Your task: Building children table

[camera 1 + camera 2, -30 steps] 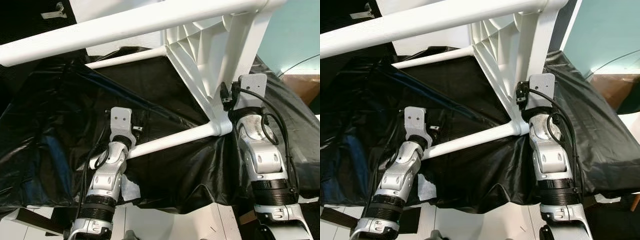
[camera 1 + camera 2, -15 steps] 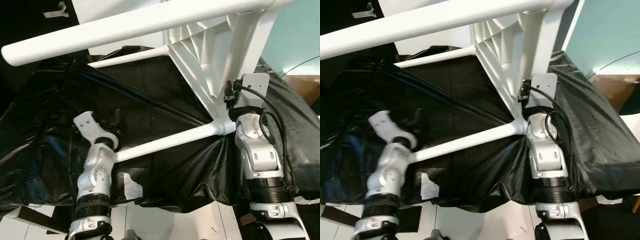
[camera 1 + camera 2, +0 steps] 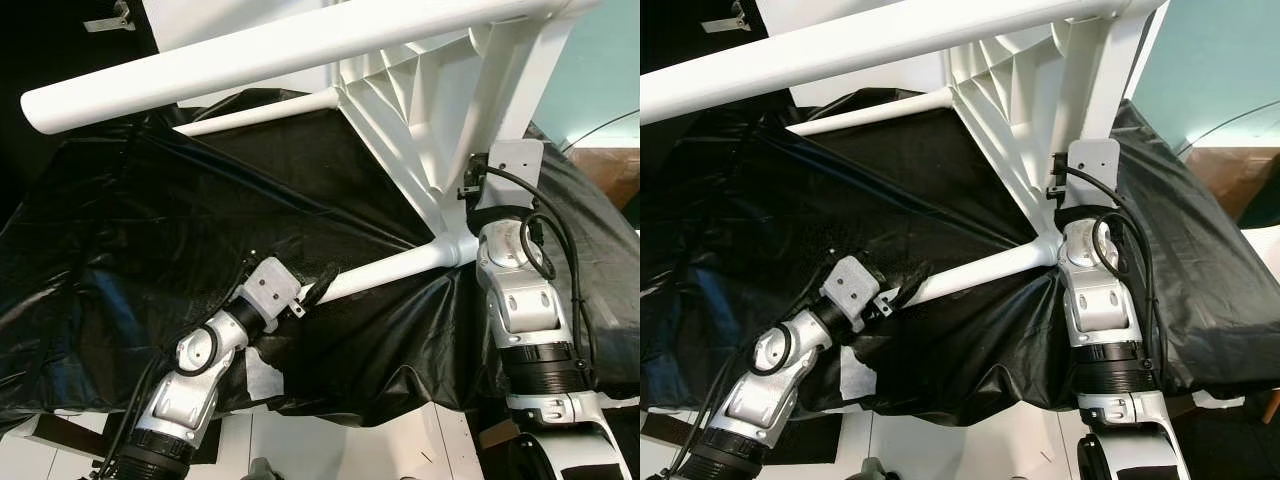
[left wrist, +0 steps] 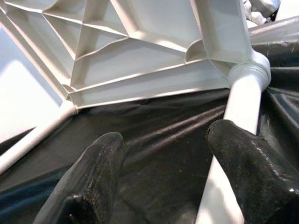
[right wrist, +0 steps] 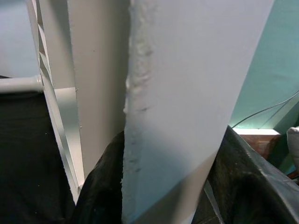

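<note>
The white plastic children's table (image 3: pixel 400 110) lies tipped on its side over a black plastic sheet (image 3: pixel 150 230), its ribbed underside facing me. One leg (image 3: pixel 250 60) runs across the top and a lower leg (image 3: pixel 390 268) stretches toward my left arm. My left gripper (image 4: pixel 163 140) is open near the middle of that lower leg. One finger (image 4: pixel 247 158) lies over the leg, and black sheet shows between the fingers. My right gripper (image 5: pixel 170 158) is shut on the table's white edge panel (image 5: pixel 187 70), just above the lower leg's socket (image 3: pixel 455 250).
A third thin leg (image 3: pixel 260 112) points left at the back. White floor tiles (image 3: pixel 330 450) show below the sheet's front edge. A teal wall (image 3: pixel 600 70) and a brown surface (image 3: pixel 612 170) lie to the right, behind my right arm.
My left arm swung out to the left, then came back low with its wrist turned toward the lower leg. The right gripper kept its hold, and the table shifted slightly right and up.
</note>
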Available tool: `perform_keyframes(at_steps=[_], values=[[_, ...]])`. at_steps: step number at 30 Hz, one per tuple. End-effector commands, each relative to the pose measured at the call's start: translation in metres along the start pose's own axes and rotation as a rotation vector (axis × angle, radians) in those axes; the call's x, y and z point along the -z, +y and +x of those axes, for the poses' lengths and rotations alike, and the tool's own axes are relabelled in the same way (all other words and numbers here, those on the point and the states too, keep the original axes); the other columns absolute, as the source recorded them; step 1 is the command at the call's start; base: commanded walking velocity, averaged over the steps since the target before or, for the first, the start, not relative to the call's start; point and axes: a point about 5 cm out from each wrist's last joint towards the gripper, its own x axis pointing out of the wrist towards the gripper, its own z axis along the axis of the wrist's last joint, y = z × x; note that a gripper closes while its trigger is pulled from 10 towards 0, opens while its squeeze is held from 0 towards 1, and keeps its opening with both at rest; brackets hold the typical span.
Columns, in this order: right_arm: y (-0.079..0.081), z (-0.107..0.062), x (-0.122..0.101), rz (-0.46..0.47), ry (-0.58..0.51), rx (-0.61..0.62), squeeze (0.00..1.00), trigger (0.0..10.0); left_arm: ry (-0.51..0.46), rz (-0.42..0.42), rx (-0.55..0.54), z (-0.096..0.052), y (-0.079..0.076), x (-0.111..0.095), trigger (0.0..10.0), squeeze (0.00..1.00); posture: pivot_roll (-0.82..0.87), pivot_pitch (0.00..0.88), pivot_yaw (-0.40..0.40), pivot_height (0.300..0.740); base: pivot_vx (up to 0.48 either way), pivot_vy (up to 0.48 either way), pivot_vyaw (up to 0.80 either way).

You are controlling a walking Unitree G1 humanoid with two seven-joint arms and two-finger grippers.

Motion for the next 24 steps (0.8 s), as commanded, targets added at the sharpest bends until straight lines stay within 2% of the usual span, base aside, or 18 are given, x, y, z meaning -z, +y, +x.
perform_keyframes(at_steps=[1, 4, 6, 7, 8, 11, 12, 13, 15, 16, 21, 22, 23, 24], values=[[0.003, 0.0, 0.006, -0.024, 0.025, -0.014, 0.0, 10.0, -0.006, -0.008, 0.005, 0.001, -0.002, 0.001, 10.0, 0.0, -0.01, 0.037, -0.019, 0.74, 0.0, 0.0, 0.0], [0.002, 0.0, 0.007, -0.015, 0.026, -0.013, 0.0, 10.0, -0.027, -0.143, -0.126, 0.002, 0.013, 0.003, 10.0, 0.0, -0.02, 0.036, -0.015, 0.74, 0.0, 0.0, 0.0], [0.004, -0.004, 0.013, 0.02, 0.055, -0.021, 0.0, 10.0, -0.059, -0.297, -0.292, 0.009, 0.028, 0.003, 10.0, 0.0, -0.02, 0.036, -0.015, 0.74, 0.0, 0.0, 0.0], [0.007, -0.007, 0.017, 0.039, 0.072, -0.029, 0.0, 10.0, -0.082, -0.401, -0.389, 0.012, 0.035, 0.002, 10.0, 0.0, -0.02, 0.038, -0.012, 0.74, 0.0, 0.0, 0.0], [0.008, -0.008, 0.018, 0.043, 0.076, -0.031, 0.0, 10.0, -0.087, -0.428, -0.412, 0.012, 0.037, 0.002, 10.0, 0.0, -0.02, 0.038, -0.012, 0.74, 0.0, 0.0, 0.0], [0.015, -0.014, 0.026, 0.16, 0.133, -0.039, 0.0, 10.0, -0.075, -0.626, -0.59, 0.013, 0.048, 0.012, 10.0, 0.0, -0.02, 0.041, -0.009, 0.74, 0.0, 0.0, 0.0], [0.016, -0.015, 0.027, 0.181, 0.141, -0.04, 0.0, 10.0, -0.074, -0.649, -0.605, 0.013, 0.049, 0.013, 10.0, 0.0, -0.02, 0.041, -0.009, 0.74, 0.0, 0.0, 0.0], [0.021, -0.021, 0.036, 0.262, 0.2, -0.047, 0.0, 10.0, -0.05, -0.68, -0.662, 0.009, 0.057, 0.021, 10.0, 0.0, -0.01, 0.041, -0.006, 0.74, 0.0, 0.0, 0.0], [0.023, -0.022, 0.038, 0.255, 0.192, -0.058, 0.0, 10.0, -0.042, -0.663, -0.664, 0.008, 0.063, 0.022, 10.0, 0.0, -0.01, 0.04, -0.004, 0.74, 0.0, 0.0, 0.0], [0.021, -0.02, 0.036, 0.226, 0.171, -0.066, 1.0, 10.0, -0.033, -0.658, -0.666, 0.008, 0.063, 0.022, 10.0, 0.0, -0.01, 0.04, -0.004, 0.74, 0.0, 0.0, 0.0], [0.014, -0.005, 0.035, 0.136, 0.125, -0.143, 1.0, 10.0, -0.022, -0.641, -0.651, 0.012, 0.057, 0.02, 10.0, 0.0, -0.01, 0.042, -0.004, 0.74, 0.0, 0.0, 0.0], [0.017, -0.003, 0.036, 0.128, 0.129, -0.193, 1.0, 10.0, -0.02, -0.634, -0.646, 0.012, 0.056, 0.02, 10.0, 0.0, 0.0, 0.048, -0.005, 0.74, 0.0, 0.0, 0.0], [0.025, -0.002, 0.038, 0.1, 0.13, -0.306, 1.0, 10.0, -0.018, -0.62, -0.64, 0.011, 0.055, 0.019, 10.0, 0.0, 0.0, 0.048, -0.005, 0.74, 0.0, 0.0, 0.0], [0.03, -0.002, 0.036, 0.064, 0.107, -0.375, 0.0, 10.0, -0.015, -0.6, -0.636, 0.011, 0.056, 0.019, 10.0, 0.0, 0.01, 0.05, -0.008, 0.74, 0.0, 0.0, 0.0]])
